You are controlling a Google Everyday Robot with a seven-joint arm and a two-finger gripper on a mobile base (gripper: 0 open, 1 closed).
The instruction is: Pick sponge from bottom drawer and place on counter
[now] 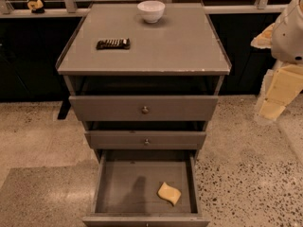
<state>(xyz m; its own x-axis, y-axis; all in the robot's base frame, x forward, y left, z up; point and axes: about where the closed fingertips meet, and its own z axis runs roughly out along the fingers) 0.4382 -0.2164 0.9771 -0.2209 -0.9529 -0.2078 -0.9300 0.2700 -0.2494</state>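
Sponge (169, 193) lies flat on the floor of the bottom drawer (113, 183), in the front-right part, near the right wall but not touching it. One edge curls up, and we judge that the easiest place to pinch. The drawer is pulled well out, so we can reach straight down. The middle drawer (146, 139) and top drawer (144, 108) sit pushed in and out of the way. The counter (156, 51) carries a dark bar (113, 43) on the left and a white bowl (151, 11) at back centre, so we'd drop the sponge front-right. The gripper (278, 98) hangs at the right edge of view, beside the cabinet and well apart from the sponge. We can't tell whether it's open or closed, and we see nothing in it. The pick hasn't begun.
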